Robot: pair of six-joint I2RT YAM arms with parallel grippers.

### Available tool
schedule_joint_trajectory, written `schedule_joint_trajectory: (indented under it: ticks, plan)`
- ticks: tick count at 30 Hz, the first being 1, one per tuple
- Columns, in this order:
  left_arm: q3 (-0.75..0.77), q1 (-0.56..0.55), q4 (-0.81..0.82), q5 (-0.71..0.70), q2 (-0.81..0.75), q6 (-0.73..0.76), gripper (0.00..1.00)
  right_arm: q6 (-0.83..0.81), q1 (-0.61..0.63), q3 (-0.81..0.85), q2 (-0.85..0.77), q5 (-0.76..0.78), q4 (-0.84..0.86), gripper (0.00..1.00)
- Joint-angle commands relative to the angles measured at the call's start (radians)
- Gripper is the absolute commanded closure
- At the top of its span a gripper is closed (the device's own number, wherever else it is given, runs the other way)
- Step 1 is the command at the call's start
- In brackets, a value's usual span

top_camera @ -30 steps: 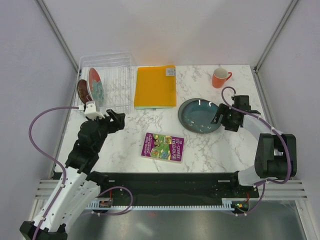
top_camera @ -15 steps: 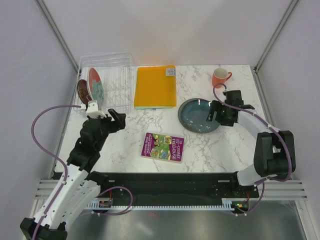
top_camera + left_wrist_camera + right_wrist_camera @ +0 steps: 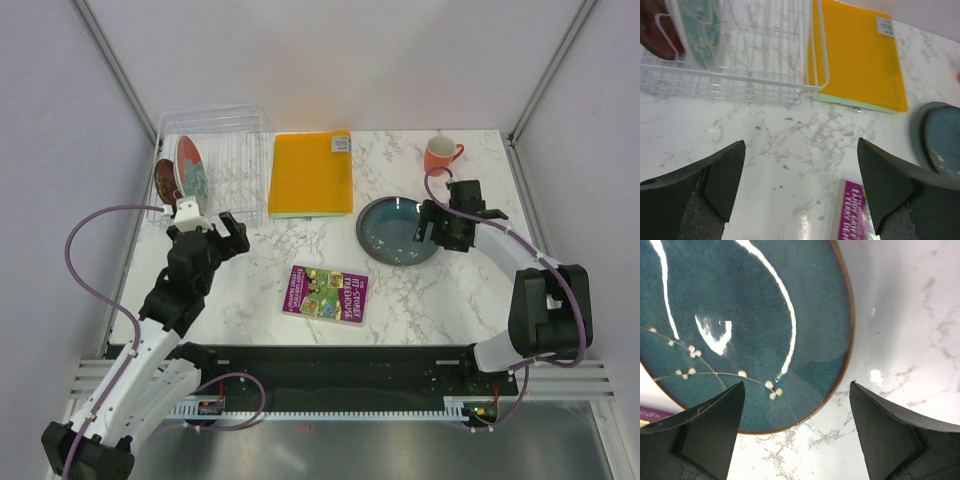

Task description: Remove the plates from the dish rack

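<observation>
Left gripper (image 3: pixel 236 232) released, empty, just beside rack (image 3: pixel 240 190) at table's (image 3: pixel 260 262) far-left corner. Right gripper (image 3: pixel 430 228) released over teal plate (image 3: pixel 392 232). Blotched plate (image 3: pixel 192 168) stands in rack.

Plates (image 3: pixel 190 168) in dish rack (image 3: pixel 245 170); folder (image 3: pixel 312 172) right.

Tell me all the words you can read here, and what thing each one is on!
"STOREY TREEHOUSE": on the cover of the purple book; the smaller print around it is only partly readable: "ANDY GRIFF…", "TERRY DEN…".
The white sticker on the orange folder: blurred, unreadable.
No words seen on the teal plate, the orange mug or the dish rack.
</observation>
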Motion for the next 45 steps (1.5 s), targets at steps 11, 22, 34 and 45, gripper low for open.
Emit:
schedule_joint_trajectory:
  ticks: [11,22,34,45]
  plan:
    - [0.393,0.154,0.297,-0.432,0.585,0.367,0.00,0.027,0.004,0.015,-0.272,0.119,-0.022,0.04]
    - [0.652,0.252,0.366,-0.558,0.942,0.487,0.00,0.002,0.006,0.059,-0.156,0.114,-0.005,0.04]
    - [0.721,0.305,0.427,-0.553,1.102,0.527,0.26,-0.013,0.006,0.079,-0.044,0.057,0.033,0.05]
    - [0.755,0.305,0.358,-0.552,1.126,0.518,0.98,-0.019,0.004,0.070,-0.041,0.053,0.035,0.06]
